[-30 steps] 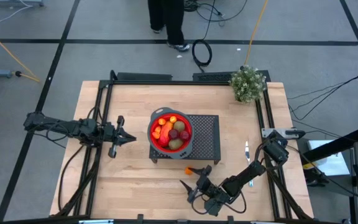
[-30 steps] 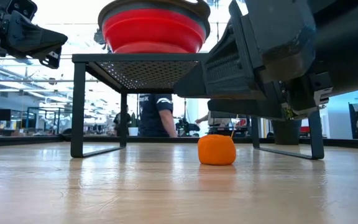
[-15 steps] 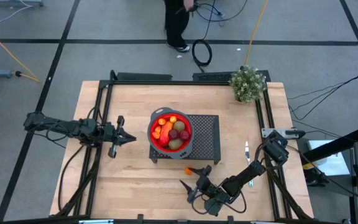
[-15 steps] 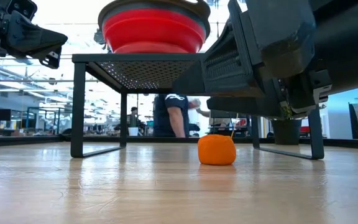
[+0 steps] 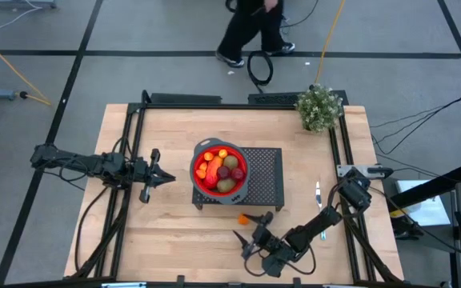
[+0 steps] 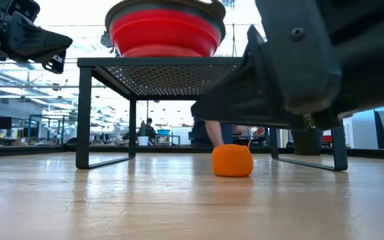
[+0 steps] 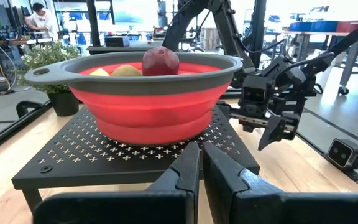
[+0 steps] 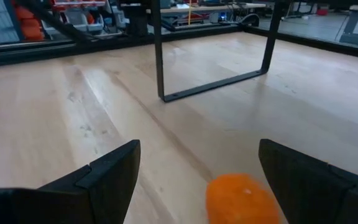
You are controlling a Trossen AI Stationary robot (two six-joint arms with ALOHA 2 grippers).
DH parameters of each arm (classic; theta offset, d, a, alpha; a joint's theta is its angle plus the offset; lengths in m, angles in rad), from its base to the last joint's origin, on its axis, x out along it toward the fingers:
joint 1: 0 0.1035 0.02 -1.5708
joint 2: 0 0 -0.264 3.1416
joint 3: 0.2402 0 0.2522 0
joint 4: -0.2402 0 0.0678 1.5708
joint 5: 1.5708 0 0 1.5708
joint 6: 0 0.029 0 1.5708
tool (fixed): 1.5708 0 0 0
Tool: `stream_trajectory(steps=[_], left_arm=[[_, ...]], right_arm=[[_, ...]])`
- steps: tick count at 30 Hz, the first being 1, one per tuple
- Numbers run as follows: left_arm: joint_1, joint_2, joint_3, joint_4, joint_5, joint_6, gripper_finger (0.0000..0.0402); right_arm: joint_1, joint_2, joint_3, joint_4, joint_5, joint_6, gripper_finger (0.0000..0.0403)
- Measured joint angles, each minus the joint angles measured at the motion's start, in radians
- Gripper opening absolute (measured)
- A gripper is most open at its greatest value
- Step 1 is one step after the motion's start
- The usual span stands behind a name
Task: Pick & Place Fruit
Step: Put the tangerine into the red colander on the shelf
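A red bowl [image 5: 194,164] stands on a black perforated stand [image 5: 267,181] at the table's middle. It holds several toy fruit [image 5: 221,166]: orange, dark red and brown pieces. One small orange ball [image 5: 242,218] lies on the table in front of the stand and shows in the low view [image 6: 232,161]. My right gripper [image 5: 246,226] is open, low over the table. Its fingers stand on either side of the ball [image 8: 238,199] without touching it. My left gripper [image 5: 170,177] is shut and empty, left of the bowl [image 7: 151,99].
A leafy potted plant [image 5: 319,107] stands at the far right corner. A thin pale-handled utensil [image 5: 317,192] lies right of the stand. Black frame rails run along the table's left, right and far edges. A person walks on the floor beyond the far edge.
My right gripper has shifted and tipped a little beside the orange ball, still open; the ball has stayed where it was. The person behind the table has walked toward the right.
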Motion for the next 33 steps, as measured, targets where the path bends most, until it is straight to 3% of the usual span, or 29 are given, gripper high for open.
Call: stream_trajectory(steps=[5,13,33], left_arm=[[0.000,0.000,0.000,0.000,0.000,0.000,0.0019],[0.000,0.000,0.000,0.000,0.000,0.000,0.0019],[0.000,0.000,0.000,0.000,0.000,0.000,0.0019]], right_arm=[[-0.014,0.000,0.000,0.020,-0.010,-0.009,0.0320],[-0.032,0.000,0.000,0.024,-0.132,-0.009,0.0320],[-0.054,0.000,0.000,0.000,-0.128,-0.004,0.0320]])
